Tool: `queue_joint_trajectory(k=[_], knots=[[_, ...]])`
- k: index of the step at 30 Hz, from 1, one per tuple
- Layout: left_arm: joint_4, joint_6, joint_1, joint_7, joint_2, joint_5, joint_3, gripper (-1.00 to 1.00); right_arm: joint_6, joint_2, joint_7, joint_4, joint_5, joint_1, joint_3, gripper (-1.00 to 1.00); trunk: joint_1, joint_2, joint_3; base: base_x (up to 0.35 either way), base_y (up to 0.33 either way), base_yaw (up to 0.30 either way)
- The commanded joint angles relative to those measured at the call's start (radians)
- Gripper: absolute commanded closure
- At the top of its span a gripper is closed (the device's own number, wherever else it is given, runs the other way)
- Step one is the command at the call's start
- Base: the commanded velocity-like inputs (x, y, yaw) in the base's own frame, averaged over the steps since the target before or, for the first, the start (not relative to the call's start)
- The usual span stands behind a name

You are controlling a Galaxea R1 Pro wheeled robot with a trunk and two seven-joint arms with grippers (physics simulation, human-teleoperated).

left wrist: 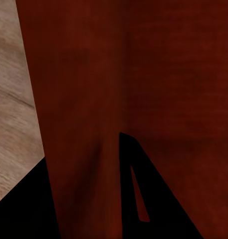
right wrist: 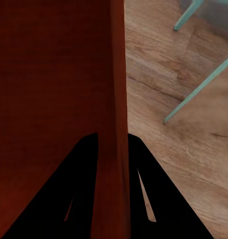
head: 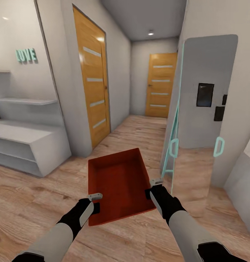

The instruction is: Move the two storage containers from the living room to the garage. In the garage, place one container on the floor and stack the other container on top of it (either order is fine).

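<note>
Orange-red storage container (head: 119, 183) carried above hallway wood floor (head: 37, 203), left gripper (head: 95, 198) and right gripper (head: 154, 183) fingers clenched on its opposite side walls; looks stiff, light, best held by walls.

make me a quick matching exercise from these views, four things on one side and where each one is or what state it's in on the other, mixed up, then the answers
Things:
1. storage container
2. far wooden door
3. white shelf unit
4. right gripper

Place or state:
A. against the wall at the robot's left
B. closed, at the end of the hallway
C. clamped over one wall of the bin
D. held off the wood floor between both arms, empty

Pairs: 1-D, 2-B, 3-A, 4-C
</note>
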Motion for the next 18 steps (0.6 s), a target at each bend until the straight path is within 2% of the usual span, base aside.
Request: queue_joint_trajectory(k=[1,18], knots=[[0.000,0.001,0.001,0.000,0.004,0.005,0.010,1.00,-0.005,-0.001,0.025,-0.007,-0.087,-0.001,-0.005,1.00,0.000,0.000,0.000,0.306,0.209,-0.058],[0.002,0.001,0.001,0.000,0.004,0.005,0.010,1.00,-0.019,-0.003,0.026,-0.007,-0.087,-0.001,-0.005,1.00,0.000,0.000,0.000,0.306,0.208,-0.006]])
